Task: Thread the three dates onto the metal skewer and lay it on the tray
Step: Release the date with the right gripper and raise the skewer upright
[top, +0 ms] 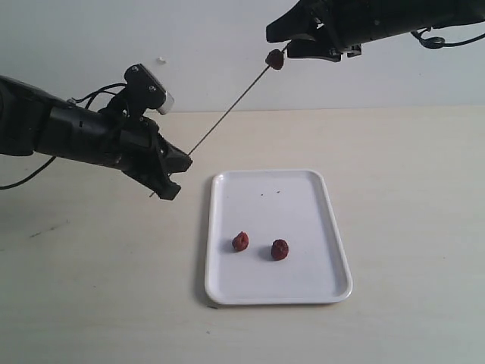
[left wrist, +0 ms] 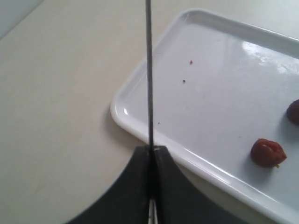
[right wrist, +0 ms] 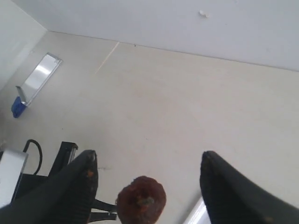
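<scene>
My left gripper (top: 179, 168) is shut on the lower end of the thin metal skewer (top: 227, 114), which slants up to the right over the table. In the left wrist view the skewer (left wrist: 149, 70) runs straight out from the closed gripper (left wrist: 152, 148). One date (top: 276, 59) sits on the skewer's upper tip. My right gripper (top: 283, 44) is open around that date (right wrist: 141, 200), its fingers (right wrist: 79, 186) wide apart and not touching it. Two more dates (top: 240, 241) (top: 280, 249) lie on the white tray (top: 303, 205); the left wrist view shows both of those dates (left wrist: 267, 152) on the tray (left wrist: 210, 65).
The tray lies lengthwise in the middle of the beige table (top: 409, 189), below the skewer. A pale wall (top: 212, 45) stands behind. Far off in the right wrist view lies a small blue object (right wrist: 17, 105) beside a shiny strip (right wrist: 39, 77).
</scene>
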You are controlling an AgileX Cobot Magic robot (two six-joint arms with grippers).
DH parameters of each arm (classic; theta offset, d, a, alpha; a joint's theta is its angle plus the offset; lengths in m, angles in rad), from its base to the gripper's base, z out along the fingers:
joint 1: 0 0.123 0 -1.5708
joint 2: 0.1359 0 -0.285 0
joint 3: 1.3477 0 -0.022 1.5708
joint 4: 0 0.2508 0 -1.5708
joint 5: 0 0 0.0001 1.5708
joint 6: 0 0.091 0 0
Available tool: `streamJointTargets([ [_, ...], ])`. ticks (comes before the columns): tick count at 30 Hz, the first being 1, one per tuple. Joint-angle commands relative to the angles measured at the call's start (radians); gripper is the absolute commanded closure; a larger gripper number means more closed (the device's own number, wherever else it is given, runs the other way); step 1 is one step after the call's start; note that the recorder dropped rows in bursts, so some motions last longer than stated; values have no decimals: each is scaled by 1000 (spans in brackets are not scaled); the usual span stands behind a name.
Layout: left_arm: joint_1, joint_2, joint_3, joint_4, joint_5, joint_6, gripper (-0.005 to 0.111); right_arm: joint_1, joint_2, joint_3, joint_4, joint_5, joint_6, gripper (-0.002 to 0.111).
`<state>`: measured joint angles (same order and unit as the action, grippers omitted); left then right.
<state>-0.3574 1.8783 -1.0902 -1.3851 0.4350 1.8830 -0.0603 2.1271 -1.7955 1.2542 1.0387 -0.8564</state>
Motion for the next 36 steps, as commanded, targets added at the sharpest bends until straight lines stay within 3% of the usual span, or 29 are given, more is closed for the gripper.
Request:
streamJointTargets([
  [1, -2, -5, -4, -34, 8, -7, 107, -3, -8, -6, 28, 8, -12, 49],
  [10, -2, -7, -15, -69, 117, -7, 107, 13, -8, -6, 36, 8, 12, 57],
  [18, -2, -7, -15, -95, 118, -7, 107, 36, -8, -6, 33, 21, 29, 59],
  [25, -2, -7, -15, -170, 118, -7, 107, 36, -8, -6, 32, 28, 47, 77],
  [36, -2, -7, -15, -255, 122, -7, 107, 36, -8, -6, 29, 65, 47, 77],
])
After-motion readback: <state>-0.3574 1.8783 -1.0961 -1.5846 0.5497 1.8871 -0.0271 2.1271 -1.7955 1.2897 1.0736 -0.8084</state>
